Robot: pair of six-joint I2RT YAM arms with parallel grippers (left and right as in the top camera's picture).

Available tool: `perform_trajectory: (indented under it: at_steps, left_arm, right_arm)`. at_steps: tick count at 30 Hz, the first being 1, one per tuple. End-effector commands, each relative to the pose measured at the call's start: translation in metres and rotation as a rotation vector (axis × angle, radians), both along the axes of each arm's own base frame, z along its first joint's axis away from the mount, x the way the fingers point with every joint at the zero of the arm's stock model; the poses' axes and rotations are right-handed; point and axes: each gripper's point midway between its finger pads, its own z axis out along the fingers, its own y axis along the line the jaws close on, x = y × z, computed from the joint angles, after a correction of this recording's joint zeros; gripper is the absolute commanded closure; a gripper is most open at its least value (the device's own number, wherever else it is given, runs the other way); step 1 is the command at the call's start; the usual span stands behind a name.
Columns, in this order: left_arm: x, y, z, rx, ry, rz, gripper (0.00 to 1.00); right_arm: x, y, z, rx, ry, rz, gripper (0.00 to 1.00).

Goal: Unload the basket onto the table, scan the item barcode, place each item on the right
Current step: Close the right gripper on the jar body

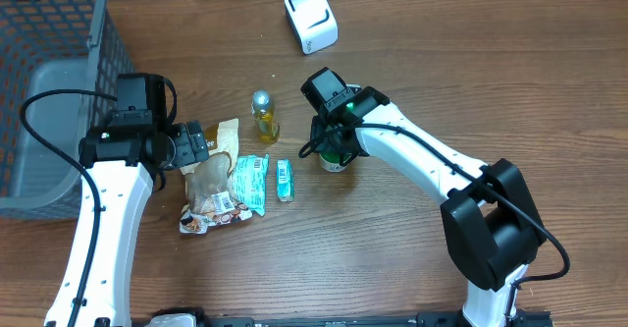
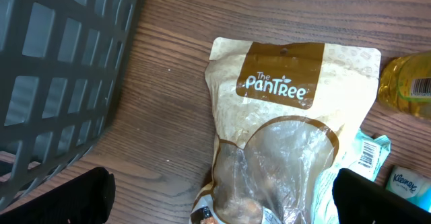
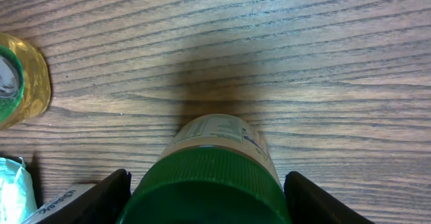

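A green-capped bottle (image 1: pixel 335 160) (image 3: pixel 209 177) stands upright on the table. My right gripper (image 1: pixel 332 142) (image 3: pixel 207 197) is lowered over it, open, with one finger close on each side of the green cap and only slivers of gap showing. No barcode shows on its label from here. The white barcode scanner (image 1: pixel 311 18) stands at the back of the table. My left gripper (image 1: pixel 201 145) (image 2: pixel 219 200) hangs wide open above a Pan Tree snack bag (image 2: pixel 283 116) (image 1: pixel 211 185), holding nothing.
A small yellow bottle (image 1: pixel 263 116) (image 2: pixel 407 86) (image 3: pixel 20 83) stands left of the right gripper. A teal tissue pack (image 1: pixel 250 182) and a small Kleenex pack (image 1: pixel 285 180) lie beside the snack bag. A grey basket (image 1: pixel 49 81) (image 2: pixel 54 83) fills the far left.
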Motion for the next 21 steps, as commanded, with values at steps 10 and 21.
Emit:
perform_trajectory:
  at_steps: [10,21]
  left_arm:
    - [0.004,0.000,0.007,0.002,-0.016,-0.014,0.00]
    - [0.004,0.000,0.007,0.002,-0.016,-0.014,0.00]
  right_arm:
    - [-0.007,0.001,-0.005,0.009,0.042,0.007,0.38]
    - [-0.025,0.002,-0.008,0.026,0.128,0.018,0.39]
